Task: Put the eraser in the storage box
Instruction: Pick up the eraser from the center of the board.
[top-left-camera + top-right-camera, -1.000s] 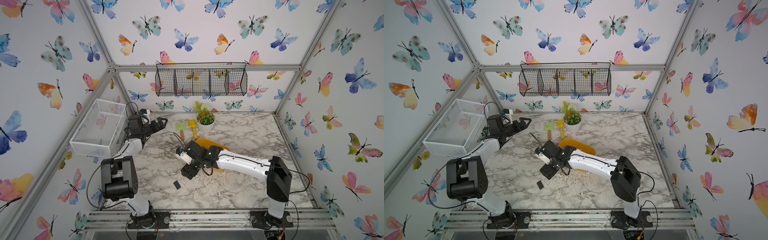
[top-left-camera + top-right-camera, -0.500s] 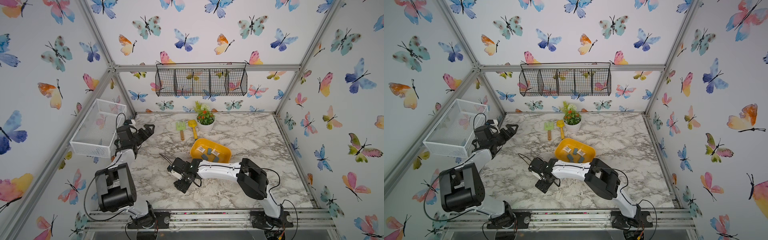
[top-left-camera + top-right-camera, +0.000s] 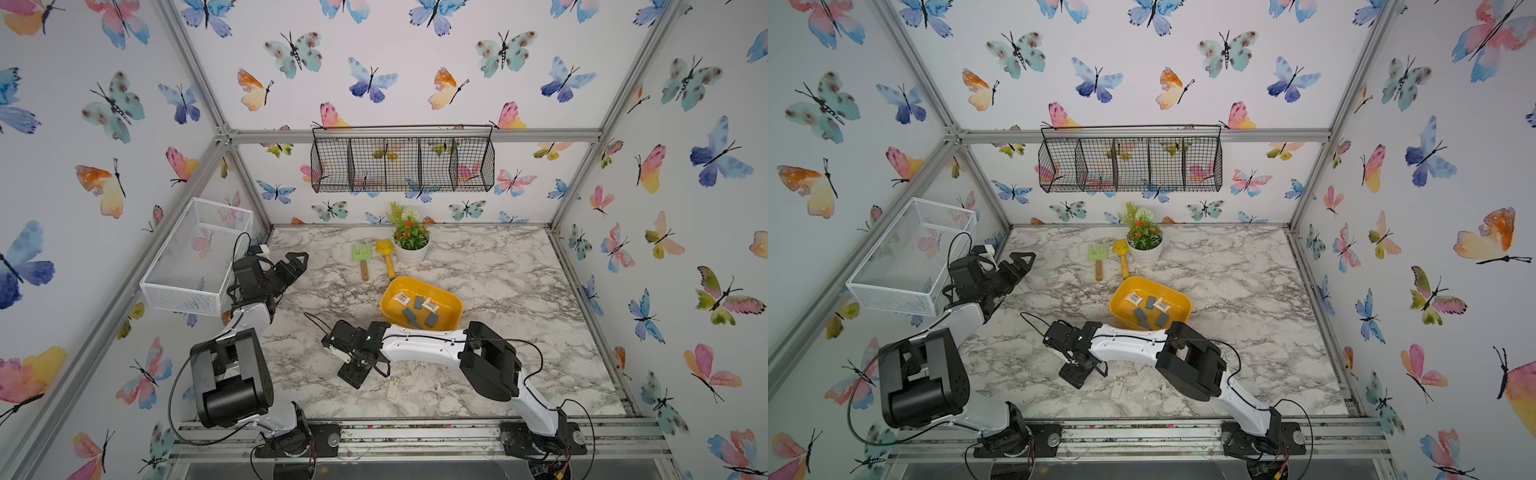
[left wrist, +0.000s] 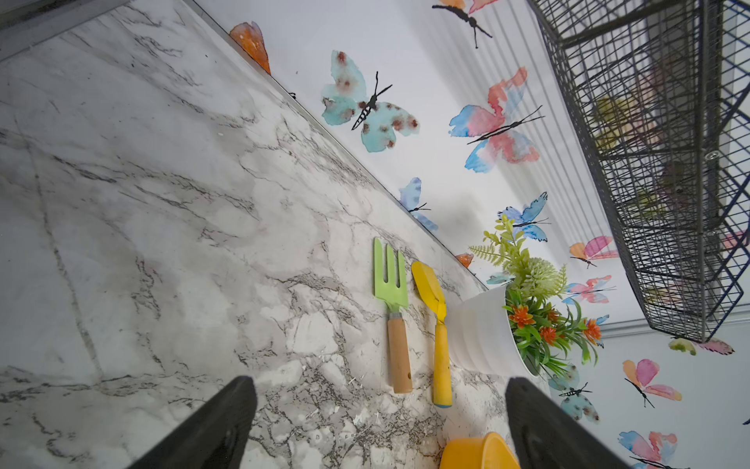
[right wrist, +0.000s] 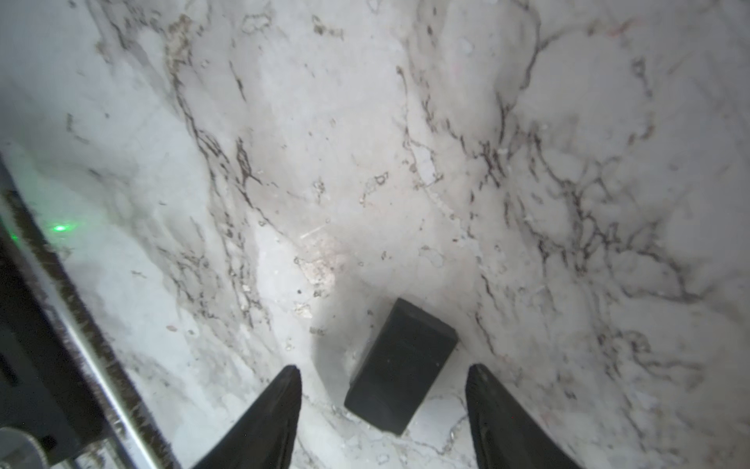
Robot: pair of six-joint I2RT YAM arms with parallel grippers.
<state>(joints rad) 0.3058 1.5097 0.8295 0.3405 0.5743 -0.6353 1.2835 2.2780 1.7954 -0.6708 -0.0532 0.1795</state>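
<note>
The eraser [image 5: 404, 365] lies lengthwise between the open fingers of the empty right claw [image 5: 383, 369], touching neither one.

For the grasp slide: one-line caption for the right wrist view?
Right gripper open, straddling the dark eraser lying flat on the marble table, not yet touching it.

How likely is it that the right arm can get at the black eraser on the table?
Probably yes: the right gripper hangs open astride the black eraser, flat on the table, nothing in between.
</note>
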